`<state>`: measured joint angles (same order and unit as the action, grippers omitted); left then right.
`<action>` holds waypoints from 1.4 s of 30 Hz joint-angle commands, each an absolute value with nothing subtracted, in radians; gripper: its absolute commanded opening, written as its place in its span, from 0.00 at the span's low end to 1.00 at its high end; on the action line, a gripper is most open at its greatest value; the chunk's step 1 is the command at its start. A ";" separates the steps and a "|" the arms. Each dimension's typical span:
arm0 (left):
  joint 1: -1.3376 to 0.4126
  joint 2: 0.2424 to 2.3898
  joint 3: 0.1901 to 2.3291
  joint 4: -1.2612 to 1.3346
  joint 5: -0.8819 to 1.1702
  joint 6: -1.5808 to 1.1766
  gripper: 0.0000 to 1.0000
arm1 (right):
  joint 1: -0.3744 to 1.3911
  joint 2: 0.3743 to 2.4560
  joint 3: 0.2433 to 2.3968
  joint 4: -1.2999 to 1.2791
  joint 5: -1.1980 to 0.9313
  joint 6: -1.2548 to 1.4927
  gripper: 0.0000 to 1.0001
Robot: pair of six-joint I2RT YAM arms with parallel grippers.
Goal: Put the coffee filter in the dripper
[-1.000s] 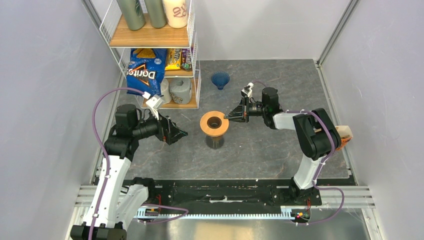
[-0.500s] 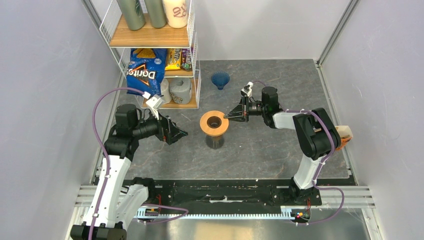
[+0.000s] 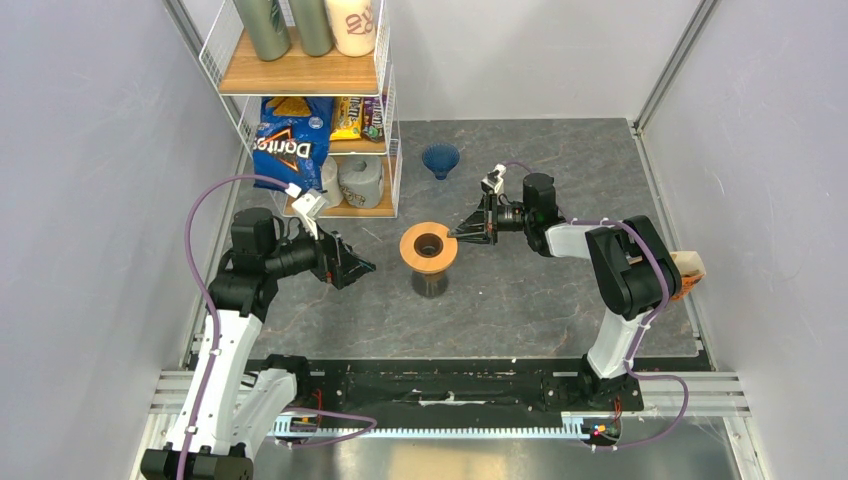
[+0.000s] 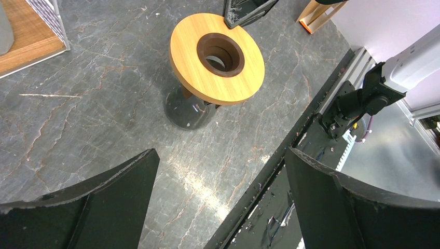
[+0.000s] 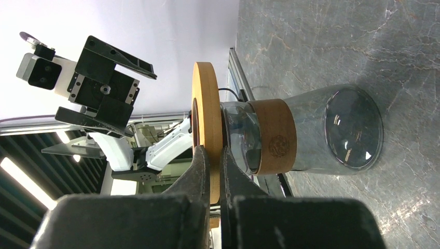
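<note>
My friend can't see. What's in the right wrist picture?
The right pincer pinches the edge of a tan wooden ring that sits on a dark glass jug with a brown band, standing on the grey table. The picture is turned sideways, and the open left pincer shows behind.

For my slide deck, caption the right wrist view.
Right jaws pinch the wooden ring capping a glass carafe on the stone-patterned table.

Dripper (image 3: pixel 440 159) one, ring (image 3: pixel 410 247) one (wooden), bottles (image 3: pixel 312 25) seemingly three.
</note>
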<state>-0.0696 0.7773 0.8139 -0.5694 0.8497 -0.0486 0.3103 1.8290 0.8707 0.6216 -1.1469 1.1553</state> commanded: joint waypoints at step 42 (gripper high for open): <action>-0.072 0.785 0.840 -0.576 0.882 -0.037 1.00 | 0.265 1.723 0.995 0.221 -1.151 0.854 0.77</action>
